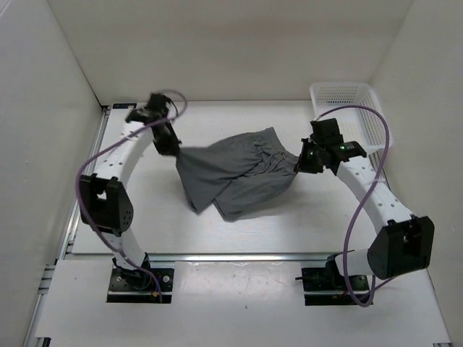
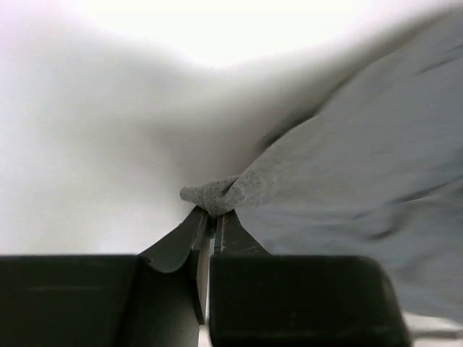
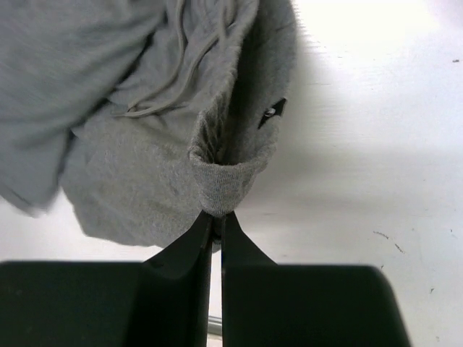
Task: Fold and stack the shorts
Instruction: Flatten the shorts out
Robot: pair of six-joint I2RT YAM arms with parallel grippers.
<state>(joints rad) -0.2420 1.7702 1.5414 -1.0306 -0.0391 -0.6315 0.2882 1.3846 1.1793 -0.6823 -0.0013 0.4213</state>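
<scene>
The grey shorts [image 1: 235,173] hang stretched between my two grippers above the middle of the white table [image 1: 304,224], with folds sagging toward the front. My left gripper [image 1: 176,150] is shut on the shorts' left end; in the left wrist view the jaws [image 2: 213,214] pinch a bunched grey corner [image 2: 210,194]. My right gripper [image 1: 299,163] is shut on the right end; in the right wrist view the jaws [image 3: 216,215] pinch the waistband edge [image 3: 224,181]. The thin drawstring [image 3: 181,65] lies loose on the fabric.
A white plastic mesh basket [image 1: 347,108] stands at the back right, just behind my right arm. White walls close in the table on the left, back and right. A metal rail [image 1: 239,256] runs along the front edge.
</scene>
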